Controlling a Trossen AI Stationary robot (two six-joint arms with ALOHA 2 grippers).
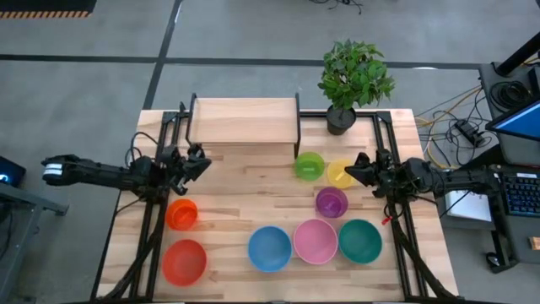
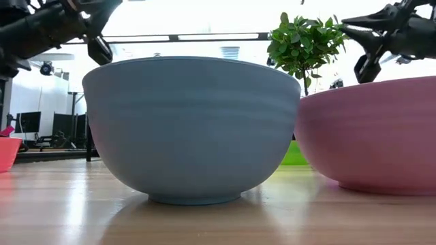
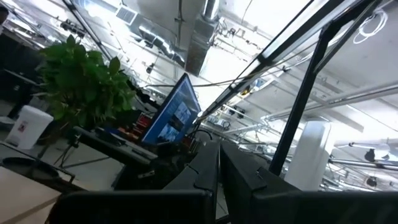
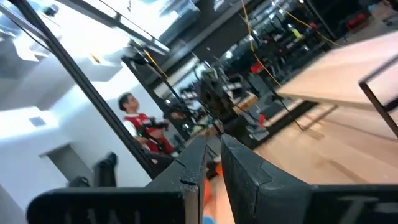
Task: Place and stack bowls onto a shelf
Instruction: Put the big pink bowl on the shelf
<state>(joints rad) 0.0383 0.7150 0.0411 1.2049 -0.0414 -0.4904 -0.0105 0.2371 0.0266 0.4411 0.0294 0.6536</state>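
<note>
1. Here, nearest you along the table's front edge, sit the large bowls: red (image 1: 185, 261) at the left, then blue (image 1: 270, 248), pink (image 1: 315, 241) and teal (image 1: 360, 241) side by side, all smooth, round, plain plastic, mouths up.
2. A row farther back you find the small ones: orange (image 1: 181, 214) just behind the red, purple (image 1: 332, 202) behind the pink, then green (image 1: 309, 165) and yellow (image 1: 341, 174) close together.
3. Your left gripper (image 1: 199, 163) hangs above the table just in front of the shelf's left end; its fingers (image 3: 205, 180) lie fully together and carry nothing.
4. Your right gripper (image 1: 354, 171) hovers over the yellow bowl, its fingers (image 4: 239, 168) nearly closed and empty.
5. Farthest back stands the shelf (image 1: 245, 121), a pale wood board on thin black legs, bare on top, with a leafy potted plant (image 1: 353, 78) off its right end.
6. No bowl is on the shelf, so you look to be at the very start.
7. Your next move likely calls for spreading a gripper, pinching one thin rim, and carrying a large bowl back first, so that smaller ones can nest inside.
</note>
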